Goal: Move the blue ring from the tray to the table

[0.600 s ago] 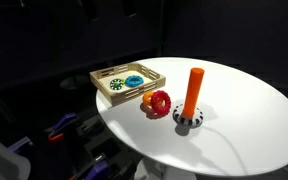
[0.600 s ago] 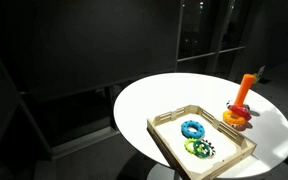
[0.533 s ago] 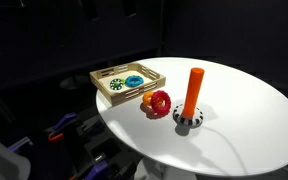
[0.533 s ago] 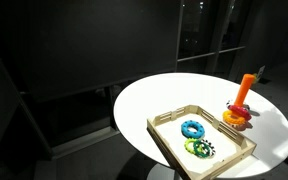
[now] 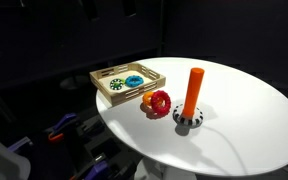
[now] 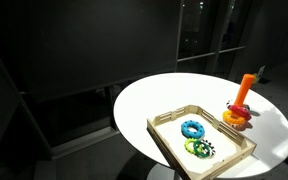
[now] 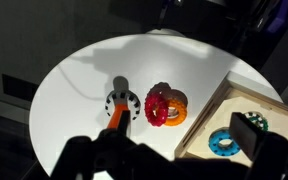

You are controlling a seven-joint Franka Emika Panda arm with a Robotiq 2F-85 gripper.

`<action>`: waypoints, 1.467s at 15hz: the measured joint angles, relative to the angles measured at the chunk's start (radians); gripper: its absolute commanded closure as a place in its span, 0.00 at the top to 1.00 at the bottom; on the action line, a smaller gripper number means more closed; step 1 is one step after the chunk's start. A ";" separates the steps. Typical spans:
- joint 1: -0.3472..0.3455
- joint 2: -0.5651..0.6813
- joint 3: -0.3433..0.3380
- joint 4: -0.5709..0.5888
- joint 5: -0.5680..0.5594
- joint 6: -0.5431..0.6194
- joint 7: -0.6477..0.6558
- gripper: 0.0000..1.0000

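The blue ring lies flat in the light-wood tray on the round white table. It also shows in an exterior view, on the tray's pale floor next to a green ring. In the wrist view the blue ring lies in the tray at lower right. My gripper shows only as dark shapes at the bottom edge, high above the table. Its jaws stand wide apart and empty, and one finger overlaps the green ring. The gripper is out of the second exterior view.
A red ring leans on an orange ring on the table beside the tray. An upright orange peg on a black-and-white base stands close to them. The surroundings are dark, and the table edge lies near the tray.
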 measured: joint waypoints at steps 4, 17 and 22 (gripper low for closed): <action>0.027 0.035 0.012 0.015 0.011 0.037 0.020 1.00; 0.121 0.371 0.066 0.157 0.205 0.174 0.098 1.00; 0.135 0.531 0.101 0.212 0.259 0.182 0.124 1.00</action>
